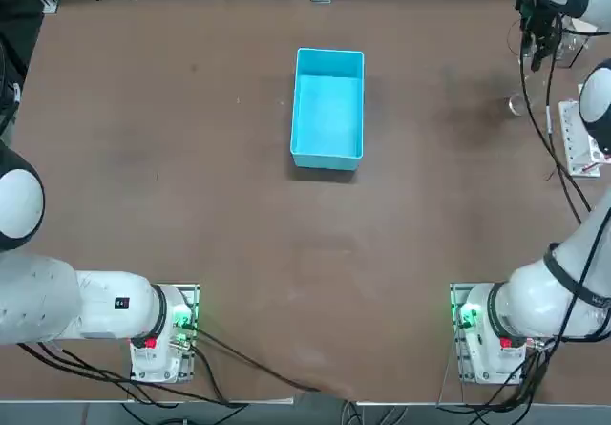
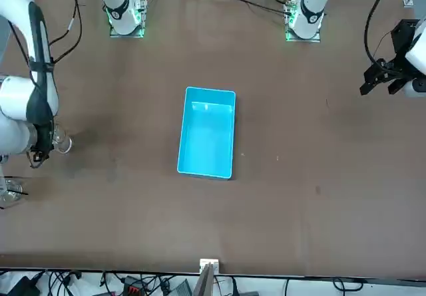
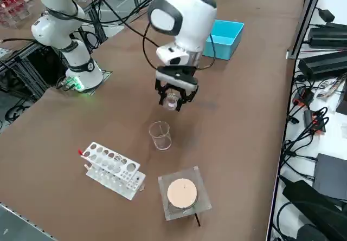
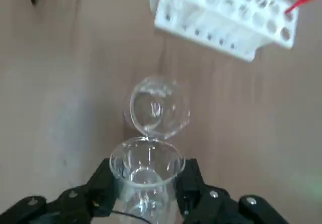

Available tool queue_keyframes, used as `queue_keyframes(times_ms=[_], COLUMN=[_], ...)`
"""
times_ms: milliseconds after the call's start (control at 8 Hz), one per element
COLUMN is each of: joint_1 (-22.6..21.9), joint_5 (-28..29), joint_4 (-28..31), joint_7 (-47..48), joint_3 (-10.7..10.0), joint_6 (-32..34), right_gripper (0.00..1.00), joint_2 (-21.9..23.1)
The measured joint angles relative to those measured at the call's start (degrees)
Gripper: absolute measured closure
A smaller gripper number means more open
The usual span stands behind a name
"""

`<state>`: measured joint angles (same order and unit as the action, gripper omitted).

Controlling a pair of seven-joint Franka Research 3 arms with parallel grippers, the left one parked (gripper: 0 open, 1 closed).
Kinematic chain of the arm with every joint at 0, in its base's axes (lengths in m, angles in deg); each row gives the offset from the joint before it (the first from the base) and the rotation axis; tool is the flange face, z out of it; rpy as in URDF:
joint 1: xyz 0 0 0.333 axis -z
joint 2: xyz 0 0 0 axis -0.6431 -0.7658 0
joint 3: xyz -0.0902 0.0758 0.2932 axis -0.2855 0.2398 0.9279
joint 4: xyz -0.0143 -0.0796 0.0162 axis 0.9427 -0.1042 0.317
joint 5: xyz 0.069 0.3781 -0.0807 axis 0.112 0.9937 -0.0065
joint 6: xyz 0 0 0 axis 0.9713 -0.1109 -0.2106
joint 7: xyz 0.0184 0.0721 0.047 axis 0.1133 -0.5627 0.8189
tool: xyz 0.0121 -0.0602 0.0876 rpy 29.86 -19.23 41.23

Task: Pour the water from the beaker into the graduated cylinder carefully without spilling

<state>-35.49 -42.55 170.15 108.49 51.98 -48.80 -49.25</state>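
Over the brown counter [image 3: 124, 127], the apparent beaker [image 4: 146, 198] is clamped snugly by the right tool [image 4: 147, 172], near the standing glass [image 3: 161, 136], presumably for pouring.

The right arm [image 3: 183, 16] reaches well forward from its base [image 3: 84, 74], bent, with its wrist [image 3: 179, 57] turned downward. The right gripper [image 3: 172, 101] hangs below that wrist, raised and fingers down; its 2 black fingers [image 4: 104, 188] are closed in a grip, a gap between them.

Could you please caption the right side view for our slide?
The right end effector grips a clear glass vessel beside a second one standing on the table.
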Motion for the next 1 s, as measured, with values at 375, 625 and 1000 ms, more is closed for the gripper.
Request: queue_keyframes(times_ms=[375,625,1000], joint_1=[6.32,10.08,11.70], joint_5=[12.53,16.21,21.03], joint_4=[0.86,1.25,2.35], joint_7=[-13.58,-19.74,-24.93], joint_3=[-0.04,-0.02,0.02], joint_6=[-0.19,-0.20,-0.26], right_gripper=[0.39,0.39,0.39], joint_2=[0.80,0.82,0.80])
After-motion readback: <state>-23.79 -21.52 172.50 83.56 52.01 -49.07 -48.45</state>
